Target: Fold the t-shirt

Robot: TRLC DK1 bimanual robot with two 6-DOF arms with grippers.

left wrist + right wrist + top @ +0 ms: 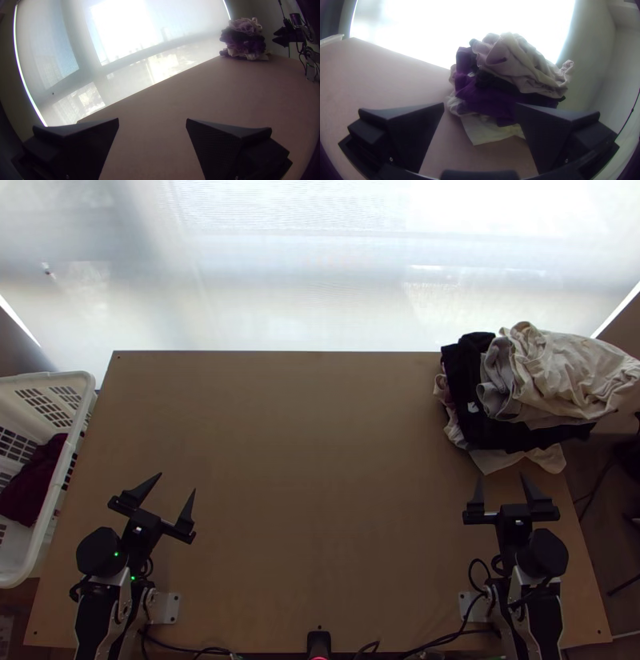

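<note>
In the top view a bunched pile of clothes (pixel 512 392), cream, grey and black, lies at the table's far right corner; I cannot tell which piece is the t-shirt. My left gripper (pixel 178 490) stands open over the table's near left part, nothing between its fingers. My right gripper (pixel 502 488) is open too, just nearer than the pile and apart from it. The left wrist view has the left gripper (pixel 152 119) with its fingers wide apart and the pile (pixel 245 40) far off. Beyond the right gripper (pixel 480 104), the right wrist view shows the heaped clothes (pixel 520 66) close by.
A white laundry basket (pixel 84 412) with a dark red cloth (pixel 34 480) in it stands beside the table's left edge. Bare wooden table (pixel 320 460) lies between the arms. Cables (pixel 448 640) run along the near edge. A window blind (pixel 320 268) hangs behind the table.
</note>
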